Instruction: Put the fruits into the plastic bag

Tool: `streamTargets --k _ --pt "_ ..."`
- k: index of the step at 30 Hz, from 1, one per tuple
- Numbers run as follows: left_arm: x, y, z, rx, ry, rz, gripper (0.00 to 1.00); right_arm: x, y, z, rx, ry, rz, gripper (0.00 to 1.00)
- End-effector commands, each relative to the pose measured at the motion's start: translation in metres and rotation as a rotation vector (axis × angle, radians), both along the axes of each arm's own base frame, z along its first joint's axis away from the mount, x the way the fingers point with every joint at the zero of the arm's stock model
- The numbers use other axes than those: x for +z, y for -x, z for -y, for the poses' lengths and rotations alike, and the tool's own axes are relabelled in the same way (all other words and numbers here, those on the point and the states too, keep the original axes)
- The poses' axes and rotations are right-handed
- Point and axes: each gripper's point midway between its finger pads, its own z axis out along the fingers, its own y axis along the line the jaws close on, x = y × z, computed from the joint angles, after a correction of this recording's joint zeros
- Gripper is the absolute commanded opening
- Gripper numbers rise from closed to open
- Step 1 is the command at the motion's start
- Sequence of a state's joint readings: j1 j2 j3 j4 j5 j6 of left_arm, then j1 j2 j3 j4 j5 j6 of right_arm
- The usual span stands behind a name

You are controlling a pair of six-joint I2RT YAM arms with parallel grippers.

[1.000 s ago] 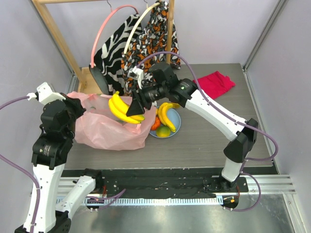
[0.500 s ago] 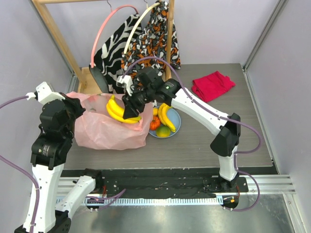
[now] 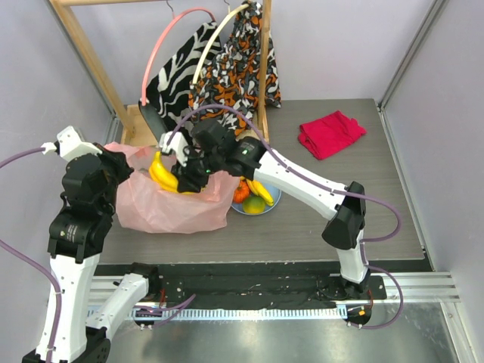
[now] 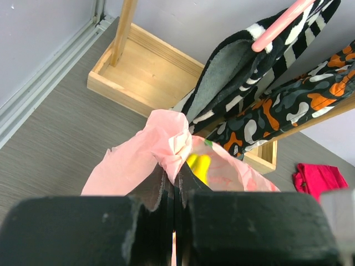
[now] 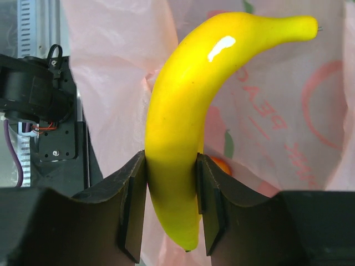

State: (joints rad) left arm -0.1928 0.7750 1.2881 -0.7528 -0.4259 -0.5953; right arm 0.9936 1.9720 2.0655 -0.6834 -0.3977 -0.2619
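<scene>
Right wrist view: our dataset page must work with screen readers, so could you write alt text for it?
A yellow banana is clamped between the right arm's two black fingers, running up the middle of the frame. Behind it spreads the translucent pink plastic bag, printed with darker pink peach motifs and lettering.

The right arm (image 3: pixel 302 181) partly hides fruits (image 3: pixel 254 204) on the plate (image 3: pixel 271 206).

The plastic bag (image 3: pixel 170 208) lay centre-left on the surface (image 3: pixel 293 221), bananas (image 3: pixel 161 175) at its mouth; the plate (image 3: pixel 261 212) (more fruit (image 3: pixel 253 204) on it) sat just right; a folded cloth (image 3: pixel 330 134) lay upper right.
</scene>
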Motion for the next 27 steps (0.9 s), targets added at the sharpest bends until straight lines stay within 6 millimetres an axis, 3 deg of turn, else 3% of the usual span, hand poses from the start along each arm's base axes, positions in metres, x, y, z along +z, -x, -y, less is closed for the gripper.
streamTargets --k 1,9,14,21,27 --pt "0.009 0.001 -0.001 0.006 0.010 0.032 0.00 0.022 -0.007 -0.010 -0.004 -0.066 0.115 0.01" --pt "0.006 -0.003 0.001 -0.005 0.007 0.015 0.00 -0.009 0.007 -0.016 0.059 -0.038 0.025 0.01" --pt "0.003 -0.006 0.001 0.000 0.009 0.018 0.00 -0.034 0.023 -0.005 0.073 0.003 -0.056 0.01" --pt "0.002 -0.007 -0.001 0.022 0.036 0.045 0.00 -0.059 0.031 0.014 0.052 0.080 -0.105 0.01" --pt "-0.003 0.002 -0.004 0.035 0.047 0.045 0.00 -0.060 0.031 0.015 0.039 0.115 -0.131 0.01"
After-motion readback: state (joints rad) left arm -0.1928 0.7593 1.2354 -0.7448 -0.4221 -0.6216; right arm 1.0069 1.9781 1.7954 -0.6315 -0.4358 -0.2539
